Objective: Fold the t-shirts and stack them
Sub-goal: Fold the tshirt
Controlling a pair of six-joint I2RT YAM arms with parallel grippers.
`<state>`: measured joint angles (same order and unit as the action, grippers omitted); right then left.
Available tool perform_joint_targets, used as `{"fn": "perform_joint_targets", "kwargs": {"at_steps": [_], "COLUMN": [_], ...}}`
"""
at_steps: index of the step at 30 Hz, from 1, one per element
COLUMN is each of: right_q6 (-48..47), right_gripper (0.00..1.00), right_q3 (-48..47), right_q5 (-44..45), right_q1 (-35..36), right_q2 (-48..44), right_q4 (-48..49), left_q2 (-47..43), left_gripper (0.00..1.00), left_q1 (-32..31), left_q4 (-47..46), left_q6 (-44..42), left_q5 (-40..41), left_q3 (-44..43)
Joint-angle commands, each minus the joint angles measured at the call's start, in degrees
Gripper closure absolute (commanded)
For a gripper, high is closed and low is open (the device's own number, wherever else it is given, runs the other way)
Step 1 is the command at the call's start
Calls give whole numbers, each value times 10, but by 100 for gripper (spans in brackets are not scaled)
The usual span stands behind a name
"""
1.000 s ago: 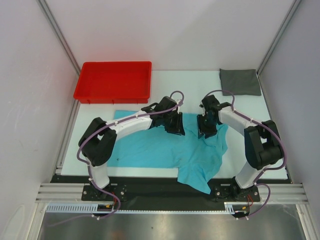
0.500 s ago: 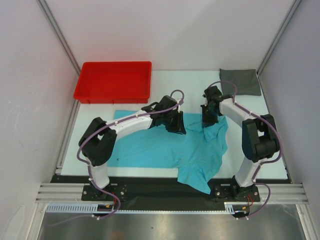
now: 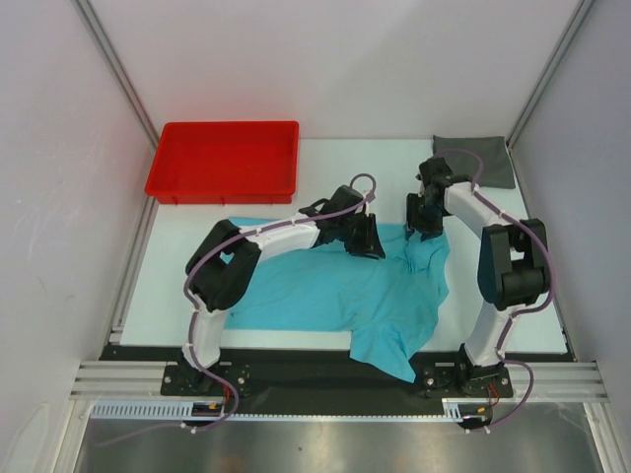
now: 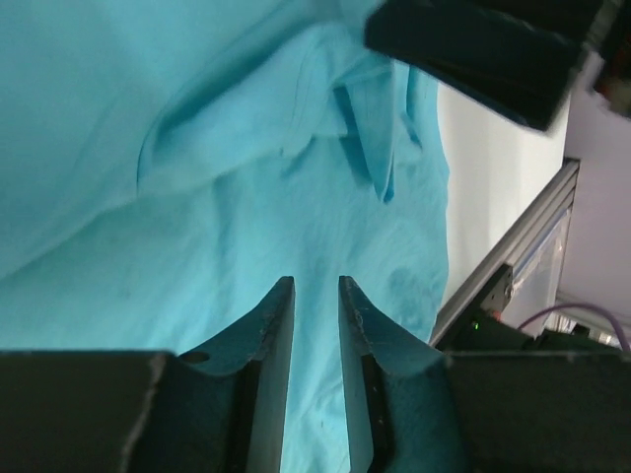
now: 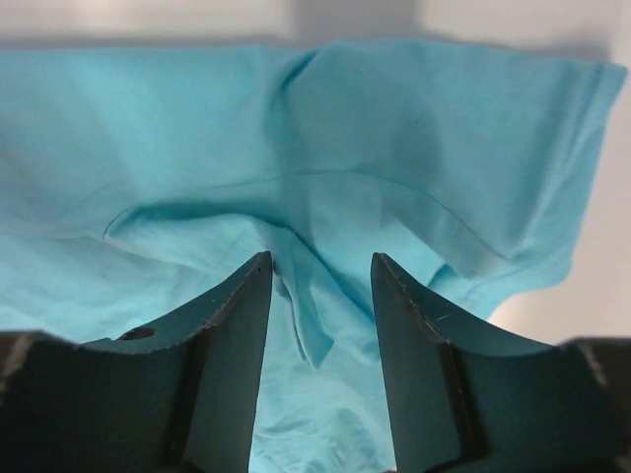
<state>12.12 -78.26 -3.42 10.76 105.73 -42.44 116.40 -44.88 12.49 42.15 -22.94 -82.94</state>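
While one teal shirt (image 3: 325, 291) sprawls centrally, one grey shirt (image 3: 478, 158) far-right corner, one tray (image 3: 223, 197) far-left, left gripper (image 4: 315, 286) gapes narrowly, right gripper (image 5: 320, 261) wider.

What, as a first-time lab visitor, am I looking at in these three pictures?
Two robot arms stand at the near edge of a table. The wide picture is from overhead; the other two from a camera on each wrist. A turquoise t-shirt lies rumpled mid-table, a folded grey t-shirt far right, a red tray far left. The left gripper and right gripper are open over the turquoise one, holding nothing.
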Motion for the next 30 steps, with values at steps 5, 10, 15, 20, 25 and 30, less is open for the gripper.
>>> {"fn": "perform_joint_targets", "kwargs": {"at_steps": [5, 10, 15, 20, 25, 30], "right_q6": [64, 89, 130, 149, 156, 161], "right_gripper": [50, 50, 50, 48, 47, 47], "right_q3": [41, 118, 209, 240, 262, 284], "right_q5": [-33, -47, -92, -103, -113, -123], "right_q1": [-11, -21, -49, -51, -52, -54], "right_q2": [-143, -230, -317, -353, -374, -386], "right_q4": [-41, -50, -31, -19, -14, -5], "left_q2": [65, 105, 130, 147, 186, 206], "left_gripper": [84, 79, 80, 80, 76, 71], "left_q1": [-34, -73, -90, -107, -121, -122], "left_q4": [30, 134, 183, 204, 249, 256], "left_q6": [3, -49, -32, -38, -54, -66], "left_q5": [112, 228, 290, 319, 344, 357], "left_q3": [-107, -228, -263, -281, -333, -361]}}
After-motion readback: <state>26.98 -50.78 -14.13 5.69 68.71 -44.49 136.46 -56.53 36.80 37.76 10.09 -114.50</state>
